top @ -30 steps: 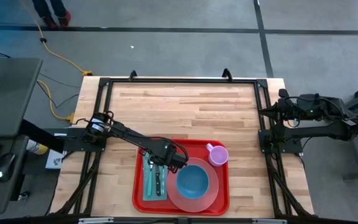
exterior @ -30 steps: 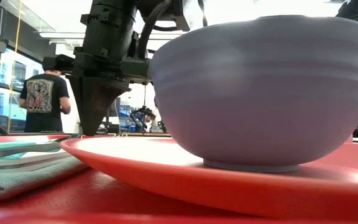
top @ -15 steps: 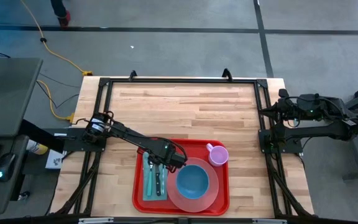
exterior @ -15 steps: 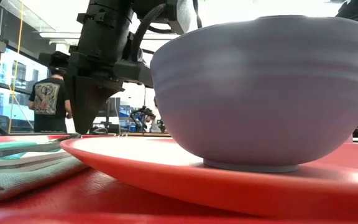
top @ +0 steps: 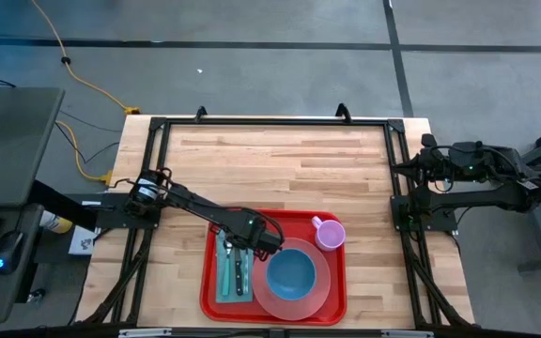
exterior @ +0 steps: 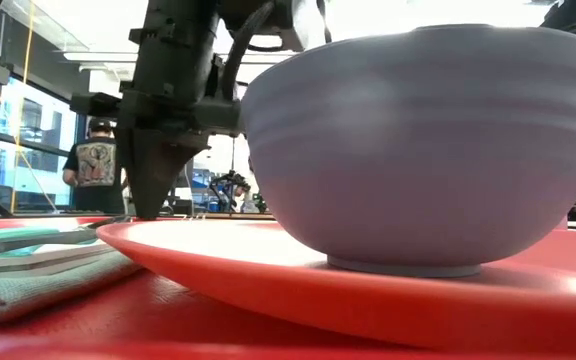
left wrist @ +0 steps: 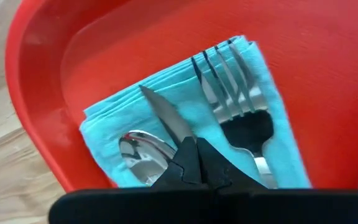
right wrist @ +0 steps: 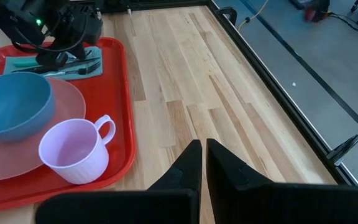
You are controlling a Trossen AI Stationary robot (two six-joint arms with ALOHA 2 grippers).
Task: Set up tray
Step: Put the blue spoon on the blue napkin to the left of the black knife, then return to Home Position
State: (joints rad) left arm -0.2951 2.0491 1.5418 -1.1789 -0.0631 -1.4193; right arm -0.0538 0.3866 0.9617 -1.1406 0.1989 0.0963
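Left tool pressed together over red tray, above its napkin

A grey-blue bowl stands on a pink plate. The left gripper hangs behind, over a napkin. A person stands far behind.

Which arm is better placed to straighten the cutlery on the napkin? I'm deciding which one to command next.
Probably the left. The left gripper hangs directly over the knife, fork and spoon on the napkin inside the tray. The right gripper is raised over the table's right edge.
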